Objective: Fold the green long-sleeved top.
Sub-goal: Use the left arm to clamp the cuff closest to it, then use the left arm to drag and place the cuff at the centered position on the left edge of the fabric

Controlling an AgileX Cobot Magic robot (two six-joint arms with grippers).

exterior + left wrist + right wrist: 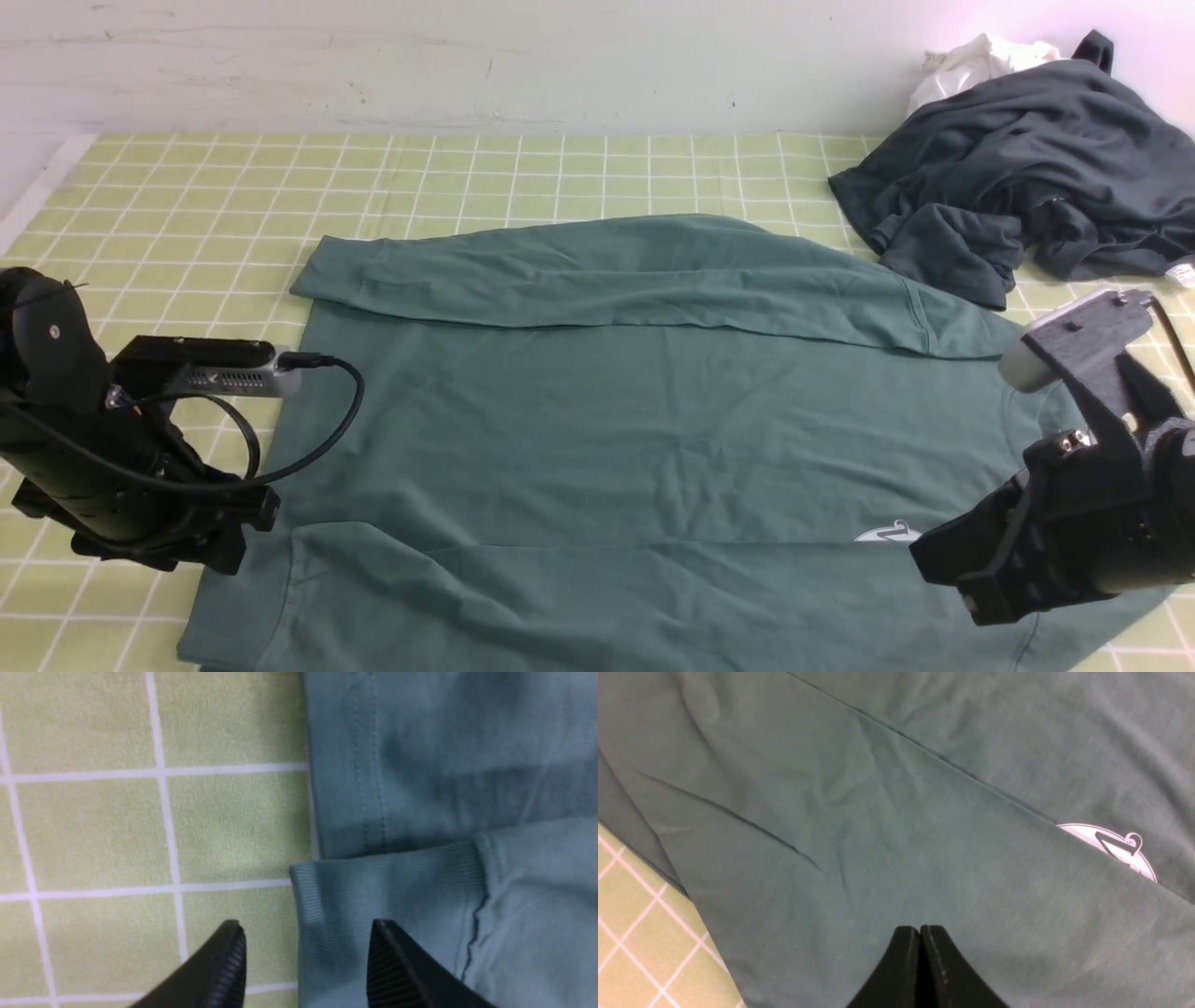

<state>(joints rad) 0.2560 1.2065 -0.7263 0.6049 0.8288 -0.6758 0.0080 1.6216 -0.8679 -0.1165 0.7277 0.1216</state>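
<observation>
The green long-sleeved top (635,420) lies flat across the checked mat, with one sleeve folded over its far edge and the other over its near edge. My left gripper (233,551) hangs at the top's left end. In the left wrist view this gripper (306,933) stands open, its gap over the edge of a ribbed cuff (387,882) that lies on the top, gripping nothing. My right gripper (920,560) hovers by the white chest logo (887,534). Seen from the right wrist, it (920,928) is shut and empty, well above the near sleeve (878,835).
A dark charcoal garment (1018,187) is heaped at the back right, with a small white cloth (971,61) behind it against the wall. The yellow-green checked mat (187,205) shows bare to the left and behind the top.
</observation>
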